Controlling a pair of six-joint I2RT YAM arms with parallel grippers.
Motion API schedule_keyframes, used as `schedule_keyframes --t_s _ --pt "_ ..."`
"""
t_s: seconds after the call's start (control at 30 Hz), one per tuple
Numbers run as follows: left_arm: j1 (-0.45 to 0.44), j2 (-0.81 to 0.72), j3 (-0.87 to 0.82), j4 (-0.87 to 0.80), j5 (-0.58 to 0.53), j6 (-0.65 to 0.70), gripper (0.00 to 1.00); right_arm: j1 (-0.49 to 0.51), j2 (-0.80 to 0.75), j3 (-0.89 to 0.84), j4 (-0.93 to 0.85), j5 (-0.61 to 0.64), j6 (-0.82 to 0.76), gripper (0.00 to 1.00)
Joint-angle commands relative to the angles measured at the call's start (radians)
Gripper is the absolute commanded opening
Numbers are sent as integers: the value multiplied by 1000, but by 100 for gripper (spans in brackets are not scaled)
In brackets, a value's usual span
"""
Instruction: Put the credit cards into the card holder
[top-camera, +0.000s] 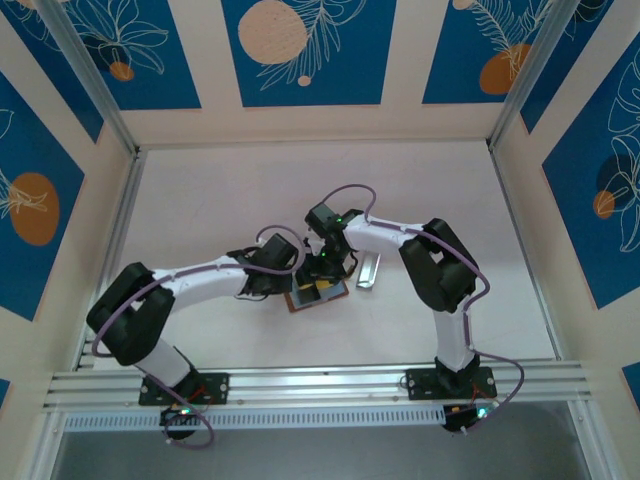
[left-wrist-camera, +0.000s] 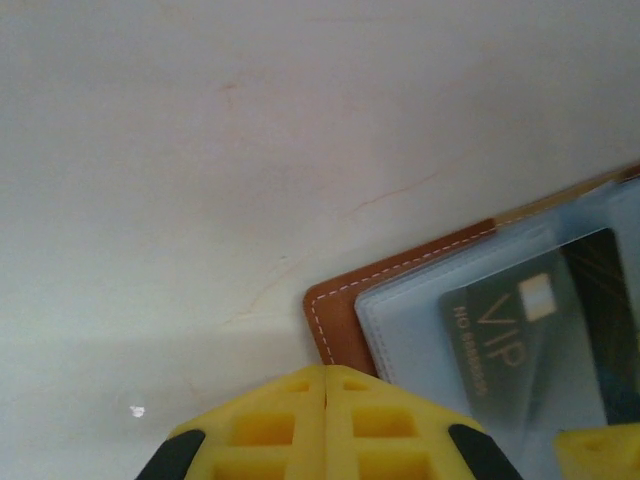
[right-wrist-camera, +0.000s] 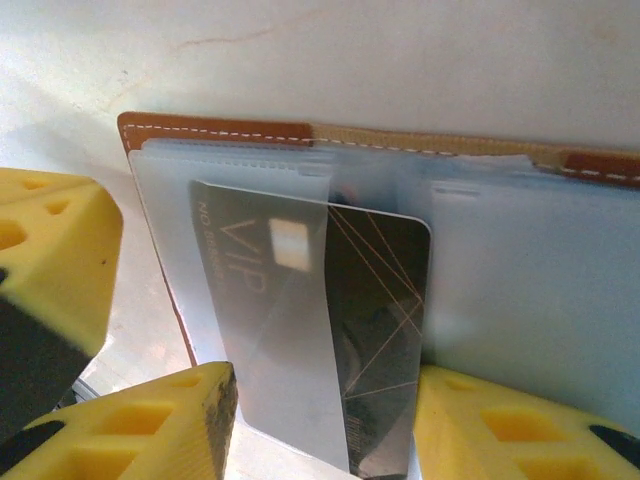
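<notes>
Brown card holder (right-wrist-camera: 215, 131), dark card (right-wrist-camera: 385, 320) half inside

Overhead, arms (top-camera: 210, 270) hide most of the card holder (top-camera: 310, 300); the credit card (right-wrist-camera: 375, 330) is too small to make out.

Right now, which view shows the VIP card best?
Right wrist: the VIP card sits close, half inside a clear sleeve. Left wrist shows it through plastic at the frame edge; top external, too small to tell.

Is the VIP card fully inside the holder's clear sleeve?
No: in the right wrist view the card lies only partly under the sleeve, with its right part still bare.
</notes>
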Motion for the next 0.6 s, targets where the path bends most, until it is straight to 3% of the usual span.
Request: schedule_keyframes --t_s 0.0,0.57 --pt "-7 11 0 24 -3 -14 3 -6 -9 -15 5 -31 4 49" --pt "-9 67 -64 107 29 -41 3 24 18 3 50 -97 40 45"
